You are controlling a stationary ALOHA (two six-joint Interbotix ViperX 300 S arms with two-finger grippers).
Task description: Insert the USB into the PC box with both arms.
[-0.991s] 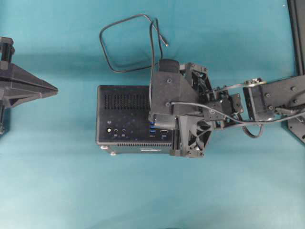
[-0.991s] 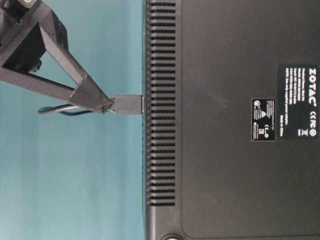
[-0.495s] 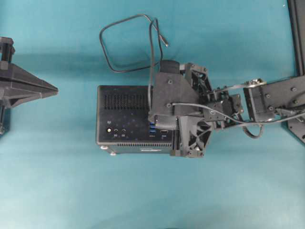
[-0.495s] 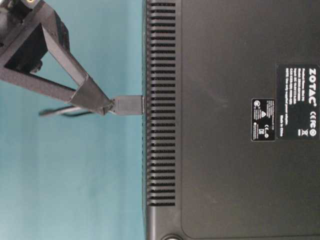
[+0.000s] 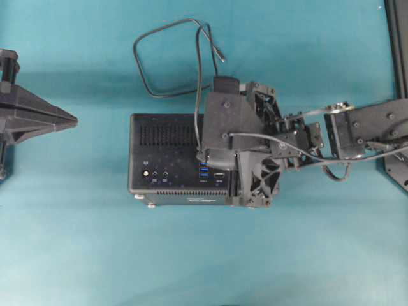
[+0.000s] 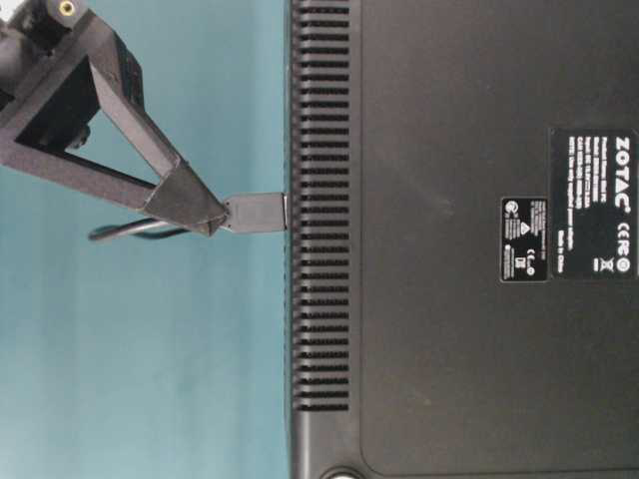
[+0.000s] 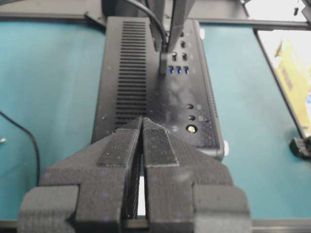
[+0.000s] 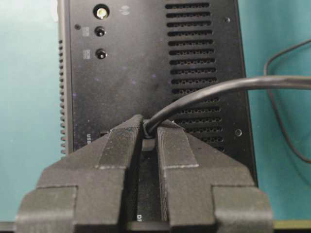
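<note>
The PC box (image 5: 166, 159) lies on the teal cloth, port face up, with blue USB ports (image 7: 178, 70). My right gripper (image 6: 215, 215) is shut on the rear of the USB plug (image 6: 255, 212), whose front end meets the box's port face (image 6: 300, 212). I cannot tell how deep the plug sits. In the right wrist view the right gripper (image 8: 148, 127) pinches the plug where the cable (image 8: 218, 86) leaves it. The cable loops (image 5: 159, 54) behind the box. My left gripper (image 5: 73, 119) hangs shut and empty, well left of the box, and in its own view the left gripper (image 7: 142, 120) points at the box (image 7: 146, 92).
The cable's loose end (image 5: 222, 58) lies on the cloth behind the box. A black frame (image 5: 396, 38) runs down the right edge. A yellow object (image 7: 291, 73) sits beyond the table's edge in the left wrist view.
The right wrist has shifted slightly toward the back of the table and tilted, and the cable behind it has lifted a little. The plug stays against the box face. The left arm has not moved.
</note>
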